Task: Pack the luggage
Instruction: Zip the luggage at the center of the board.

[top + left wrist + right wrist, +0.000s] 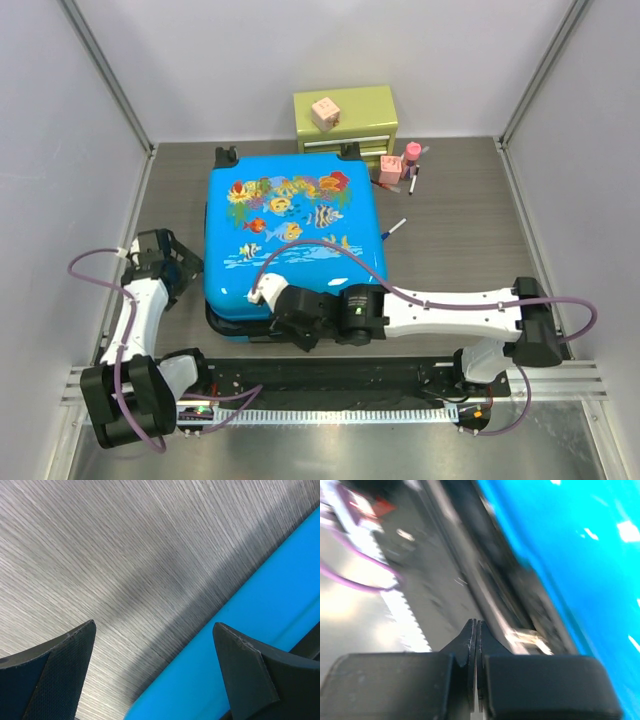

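Grey wood-grain counter (pixel 460 230), walled by pale panels (pixel 60 130), carries one glossy blue hard-shell suitcase (pixel 290 240), shut at its middle, and one boxy green drawer chest (pixel 345 115) behind it. Of two arms, the left jaws stand wide apart beside the suitcase; the right jaws are pressed together at its near edge.

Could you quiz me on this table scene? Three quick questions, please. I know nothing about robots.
1. True or false: the suitcase lies with its lid down.
2. Which claw stands wide open? A) left claw B) the other one C) neither
3. Fill in: the pink block sits on top of the green ___.

Key
1. True.
2. A. The right claw is shut.
3. chest.
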`<move>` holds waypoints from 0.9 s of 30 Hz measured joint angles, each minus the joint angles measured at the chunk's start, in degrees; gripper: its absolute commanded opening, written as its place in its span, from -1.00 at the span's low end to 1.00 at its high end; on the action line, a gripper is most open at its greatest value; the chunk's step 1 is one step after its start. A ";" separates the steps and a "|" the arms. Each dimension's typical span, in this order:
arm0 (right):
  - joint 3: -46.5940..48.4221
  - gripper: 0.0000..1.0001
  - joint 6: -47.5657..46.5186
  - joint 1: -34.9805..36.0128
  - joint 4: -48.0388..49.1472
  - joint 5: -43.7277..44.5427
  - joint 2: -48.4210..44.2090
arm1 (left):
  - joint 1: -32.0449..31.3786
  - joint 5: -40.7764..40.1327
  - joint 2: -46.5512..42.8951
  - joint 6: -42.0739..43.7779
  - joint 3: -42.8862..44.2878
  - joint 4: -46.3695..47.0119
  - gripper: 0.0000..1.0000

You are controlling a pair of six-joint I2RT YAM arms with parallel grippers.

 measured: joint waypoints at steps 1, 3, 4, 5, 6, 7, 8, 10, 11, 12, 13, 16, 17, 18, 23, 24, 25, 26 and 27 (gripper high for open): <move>1.42 -0.98 -0.02 0.57 1.16 -0.61 1.07 | 0.00 0.09 -0.02 0.02 -0.13 0.15 1.00; 3.56 -0.97 -0.15 1.33 2.93 -1.60 2.56 | 0.02 0.37 -0.02 0.07 -0.33 0.46 0.99; 4.61 -0.97 -0.24 1.66 3.72 -2.21 3.19 | 0.04 0.44 -0.04 0.07 -0.46 0.66 1.00; 5.49 -0.98 -0.37 1.90 4.37 -2.71 3.78 | 0.07 0.46 -0.09 0.04 -0.61 0.83 1.00; 6.45 -0.97 -0.46 2.01 4.72 -3.15 4.44 | 0.13 0.55 -0.11 0.04 -0.79 1.05 1.00; 7.17 -0.97 -0.59 2.05 5.07 -3.39 5.05 | 0.15 0.63 -0.20 0.04 -0.98 1.25 1.00; 7.78 -0.98 -0.59 2.03 5.25 -3.39 5.60 | 0.17 0.81 -0.28 0.04 -1.16 1.49 1.00; 8.33 -0.97 -0.22 1.97 5.33 -2.67 6.16 | 0.20 1.01 -0.57 0.02 -1.38 1.79 1.00; 8.33 -0.97 0.44 1.70 4.85 -1.86 6.21 | 0.22 1.03 -0.79 0.02 -1.51 1.92 1.00; 8.28 -0.97 1.20 1.51 4.15 -1.18 6.16 | 0.22 1.03 -1.14 0.02 -1.66 1.97 1.00; 8.07 -0.94 1.97 1.18 3.63 -0.57 5.97 | 0.22 1.05 -1.53 0.02 -1.81 1.95 0.99; 4.94 -0.56 5.25 -0.07 1.53 1.46 3.89 | 0.22 1.18 -2.05 0.04 -2.01 1.97 1.00; 3.96 -0.46 6.43 -0.31 0.46 1.99 3.13 | 0.22 1.31 -1.99 0.04 -2.03 1.97 1.00; 2.58 -0.23 7.93 -0.72 -1.36 2.95 1.99 | 0.22 1.49 -1.88 0.07 -2.03 1.99 1.00; 0.33 -0.04 13.92 -1.05 -7.56 4.85 -0.07 | 0.26 1.95 -1.49 0.26 -2.03 2.23 1.00; 0.04 -0.02 14.95 -1.05 -8.26 5.14 -0.02 | 0.26 1.99 -1.44 0.31 -2.03 2.27 1.00; -0.11 -0.01 15.41 -1.05 -8.66 5.33 0.07 | 0.26 2.05 -1.40 0.35 -2.03 2.32 1.00; -0.13 0.01 15.96 -1.05 -9.25 5.66 0.33 | 0.26 2.12 -1.38 0.42 -2.03 2.34 1.00; -0.11 0.02 16.39 -1.05 -9.46 6.08 0.68 | 0.26 2.14 -1.31 0.46 -2.03 2.38 1.00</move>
